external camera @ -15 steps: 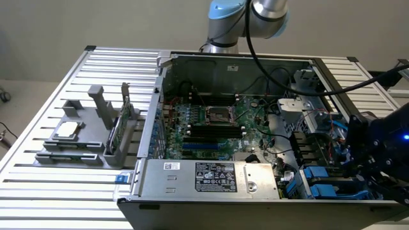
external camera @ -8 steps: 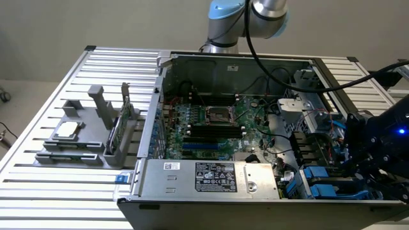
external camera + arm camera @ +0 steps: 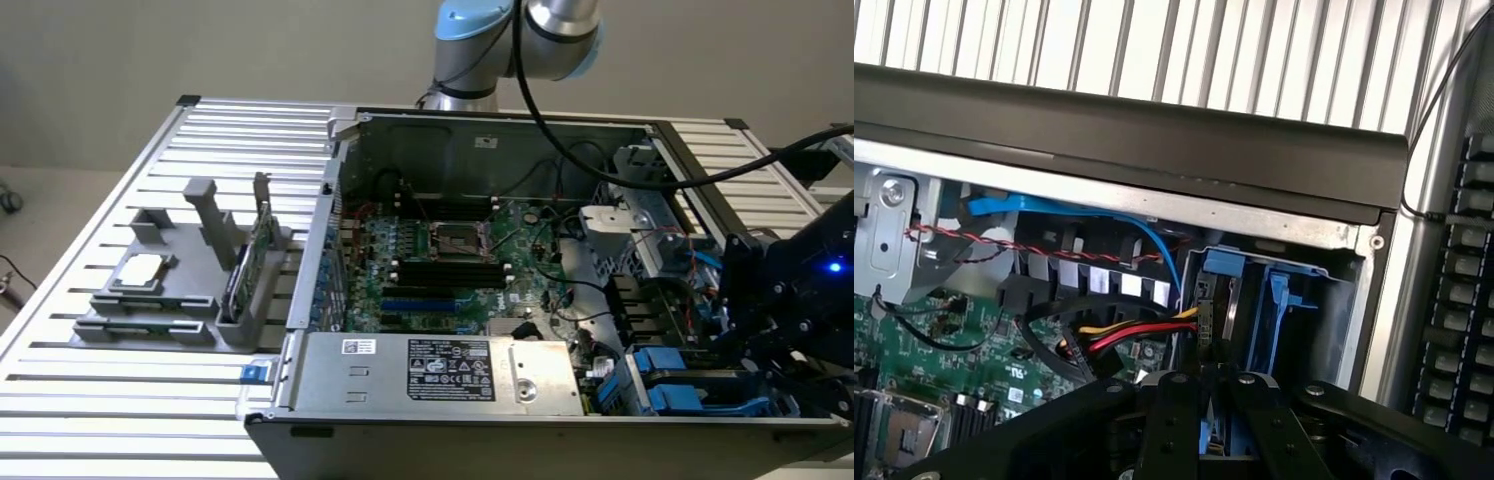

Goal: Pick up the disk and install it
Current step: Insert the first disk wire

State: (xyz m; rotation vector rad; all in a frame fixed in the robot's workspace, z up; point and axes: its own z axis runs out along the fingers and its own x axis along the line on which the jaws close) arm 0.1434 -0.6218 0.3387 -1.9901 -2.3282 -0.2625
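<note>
The claw (image 3: 1209,385) is drawn narrow on the disk (image 3: 1274,300), a strip of blue rail showing between its fingers (image 3: 1174,420); the disk stands on edge in the drive bay (image 3: 1354,300) at a corner of the open computer case (image 3: 441,150), its far end reaching away from the claw into the bay; in the exterior view the disk's blue rails (image 3: 667,385) sit inside the case just past the end of the silver power supply (image 3: 441,372), with the black claw body close above them at the case's side wall; red and yellow wires (image 3: 1134,335) run inside the case up to the bay, beside the green motherboard (image 3: 441,250).
</note>
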